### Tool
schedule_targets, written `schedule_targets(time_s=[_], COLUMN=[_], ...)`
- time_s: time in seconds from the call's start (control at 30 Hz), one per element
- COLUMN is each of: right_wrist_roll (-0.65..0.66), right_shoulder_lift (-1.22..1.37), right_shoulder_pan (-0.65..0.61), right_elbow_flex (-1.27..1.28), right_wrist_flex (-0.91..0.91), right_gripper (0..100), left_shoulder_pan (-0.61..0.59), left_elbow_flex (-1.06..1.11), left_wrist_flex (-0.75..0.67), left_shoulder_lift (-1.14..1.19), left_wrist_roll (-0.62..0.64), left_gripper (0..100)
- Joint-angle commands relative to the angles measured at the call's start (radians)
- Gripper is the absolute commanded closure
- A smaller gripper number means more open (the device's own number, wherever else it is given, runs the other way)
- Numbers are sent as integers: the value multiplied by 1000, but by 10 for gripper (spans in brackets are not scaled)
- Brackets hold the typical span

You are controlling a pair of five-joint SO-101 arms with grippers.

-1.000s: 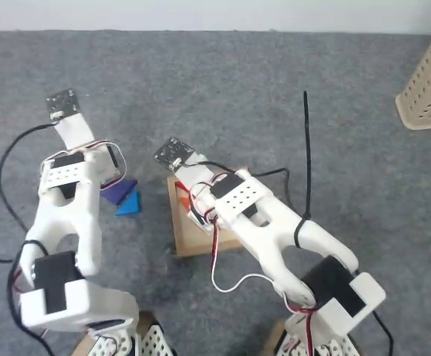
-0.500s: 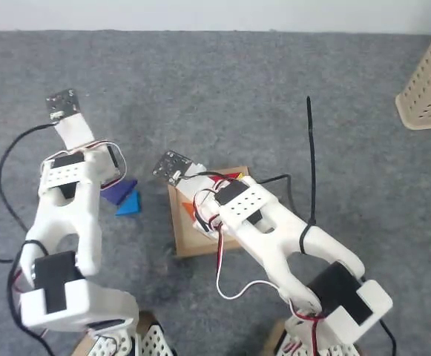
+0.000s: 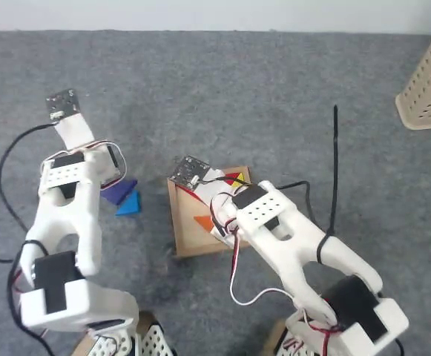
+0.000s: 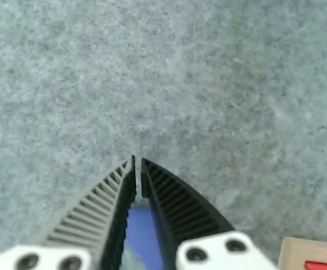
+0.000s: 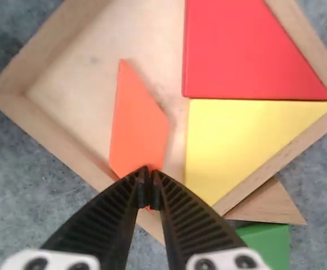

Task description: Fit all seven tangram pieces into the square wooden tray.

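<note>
The square wooden tray (image 5: pixel 18 105) holds a red triangle (image 5: pixel 236 50), a yellow triangle (image 5: pixel 236 140) and an orange parallelogram (image 5: pixel 138 132) lying flat. My right gripper (image 5: pixel 148 170) is shut, its tips touching the orange piece's near corner. In the high view the tray (image 3: pixel 189 239) lies under the right arm, with the orange piece (image 3: pixel 204 221) showing. My left gripper (image 4: pixel 138 163) is shut just above the carpet, with a blue piece (image 4: pixel 140 230) beneath its fingers. A purple piece (image 3: pixel 120 189) and a blue triangle (image 3: pixel 129 204) lie beside the left arm.
A plain wood-coloured triangle (image 5: pixel 264 205) and a green piece (image 5: pixel 264 242) lie on the carpet just outside the tray. A beige slotted basket (image 3: pixel 430 81) stands at the far right. A black cable (image 3: pixel 334 170) runs along the right arm. Grey carpet covers the table.
The right arm has drawn back to the right and toward its base, uncovering the orange piece in the tray. The left arm has kept still.
</note>
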Motion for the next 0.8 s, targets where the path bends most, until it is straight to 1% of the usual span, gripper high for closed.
schedule_targets(time_s=[0.0,0.13,0.27,0.37,0.53,0.63,0.77], right_wrist_roll=[9,8,6,-31,-49,-112,-147], right_shoulder_lift=[-58,-58,-35,22,102,142,214], right_shoulder_pan=[16,10,-51,-71,-76,-76,-79], right_elbow_flex=[-5,-5,-11,-17,-118,-210,-321], right_wrist_flex=[-21,-21,-25,-88,-91,-56,-31], right_gripper=[992,992,992,992,992,992,992], left_shoulder_pan=[-3,-3,-3,-3,-6,-6,-6], left_elbow_flex=[-28,-30,-31,-33,-33,-33,-33], left_wrist_flex=[-25,-25,-25,-25,-25,-25,-25], left_shoulder_lift=[-43,-43,-43,-43,-46,-46,-49], left_wrist_roll=[6,6,6,6,6,6,6], left_gripper=[988,988,988,988,988,988,988])
